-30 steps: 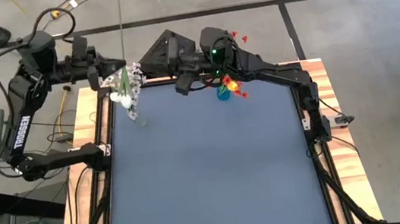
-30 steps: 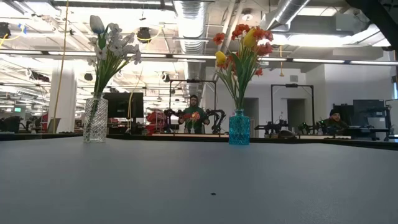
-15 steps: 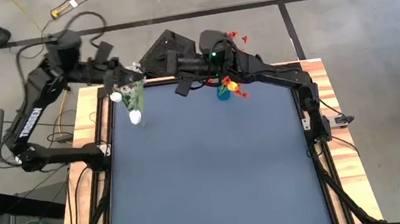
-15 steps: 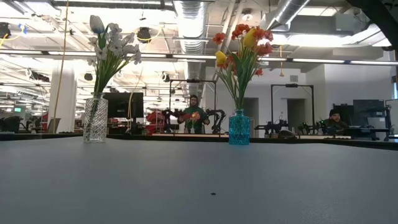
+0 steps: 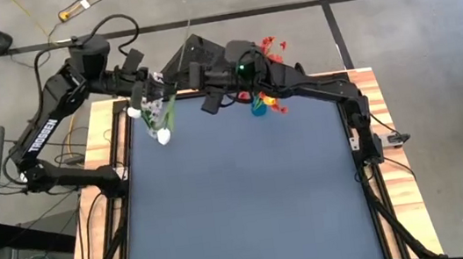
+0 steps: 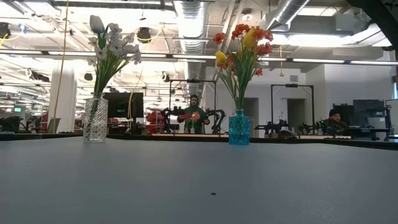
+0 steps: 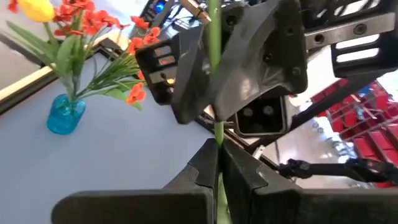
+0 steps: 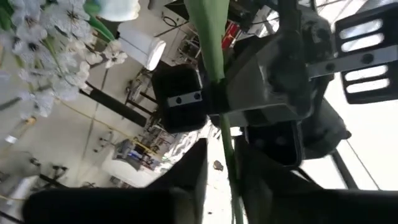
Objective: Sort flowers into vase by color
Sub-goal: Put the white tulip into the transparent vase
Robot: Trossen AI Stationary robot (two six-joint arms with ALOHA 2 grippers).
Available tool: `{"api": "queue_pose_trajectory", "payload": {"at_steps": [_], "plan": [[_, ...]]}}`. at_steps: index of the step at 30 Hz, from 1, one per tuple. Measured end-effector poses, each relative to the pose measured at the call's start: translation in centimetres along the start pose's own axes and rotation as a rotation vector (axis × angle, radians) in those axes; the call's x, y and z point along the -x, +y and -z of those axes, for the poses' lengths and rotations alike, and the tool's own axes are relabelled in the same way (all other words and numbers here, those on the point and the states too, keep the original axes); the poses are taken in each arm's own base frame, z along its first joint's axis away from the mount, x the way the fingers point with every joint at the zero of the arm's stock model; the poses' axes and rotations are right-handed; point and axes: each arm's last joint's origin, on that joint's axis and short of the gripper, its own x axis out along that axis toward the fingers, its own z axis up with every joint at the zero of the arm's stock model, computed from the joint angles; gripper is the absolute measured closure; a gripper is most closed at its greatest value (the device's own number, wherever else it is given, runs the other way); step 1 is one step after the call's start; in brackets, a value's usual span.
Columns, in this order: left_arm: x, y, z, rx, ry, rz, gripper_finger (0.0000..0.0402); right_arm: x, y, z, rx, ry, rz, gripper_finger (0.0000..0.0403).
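Observation:
My left gripper hangs over the table's far left corner, shut on a thin green flower stem. My right gripper faces it from the right, open, with one finger on either side of the same stem; I cannot tell whether they touch it. A clear vase with white flowers stands under the left gripper. A blue vase holds red and yellow flowers. The held stem's white tulip blossom hangs below the grippers. My left gripper pinches the bare green stem between its two fingertips. The fingers reach toward the right arm, slanting slightly down. The stem is lifted clear of the table and slants up and away, past the right gripper's fingers, to its free end.
The blue table mat lies bare in front of both vases. Wooden table edges frame it. Beyond the far edge, people sit and stand in the room, with other robot arms beside them.
My left gripper has swung along the far edge toward the table's right, toward the right gripper, and has rolled. The stem it holds pointed straight away from the table; it has tipped and now slants toward the right arm. Both vases have stayed put.

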Motion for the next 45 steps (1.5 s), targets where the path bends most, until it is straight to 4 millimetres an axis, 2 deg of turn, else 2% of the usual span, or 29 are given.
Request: {"api": "queue_pose_trajectory", "payload": {"at_steps": [5,12,15,18,20,24,27,31,35,38,45], "plan": [[0.0,0.1,0.0,-0.005,-0.016,-0.033,0.0396,0.0,0.2,-0.1,-0.107,0.015,-0.021,0.0377],[0.2,0.2,0.0,-0.06,-0.014,-0.036,0.0334,0.1,0.9,-0.7,-0.248,-0.1,-0.081,0.0372],[1.0,0.3,-0.4,-0.097,-0.055,-0.049,0.0302,0.3,1.5,-1.1,-0.35,-0.177,-0.15,0.0377],[2.4,0.1,-0.6,-0.179,-0.121,-0.09,0.0276,0.4,1.8,-1.3,-0.564,-0.249,-0.185,0.0377],[3.5,0.0,-0.7,-0.269,-0.167,-0.149,0.0265,0.7,1.5,-0.7,-0.733,-0.31,-0.177,0.0377],[5.2,-0.7,-0.4,-0.488,-0.227,-0.282,0.0258,1.3,0.8,1.9,-1.107,-0.497,-0.116,0.0377],[5.9,-1.3,-0.1,-0.576,-0.244,-0.325,0.0259,1.5,0.7,4.5,-1.434,-0.677,-0.085,0.0377],[5.6,-1.6,0.0,-0.65,-0.216,-0.265,0.0259,0.2,1.7,6.3,-1.818,-0.787,-0.084,0.0377],[4.9,-1.6,-0.1,-0.669,-0.202,-0.236,0.026,-2.2,4.1,5.7,-2.121,-0.843,-0.17,0.0377],[4.1,-1.1,-0.5,-0.631,-0.199,-0.233,0.026,-3.2,5.2,5.3,-2.235,-0.838,-0.208,0.0377],[2.5,-0.3,-0.8,-0.597,-0.145,-0.177,0.026,-3.8,5.5,4.5,-2.235,-0.833,-0.204,0.0377]]}}
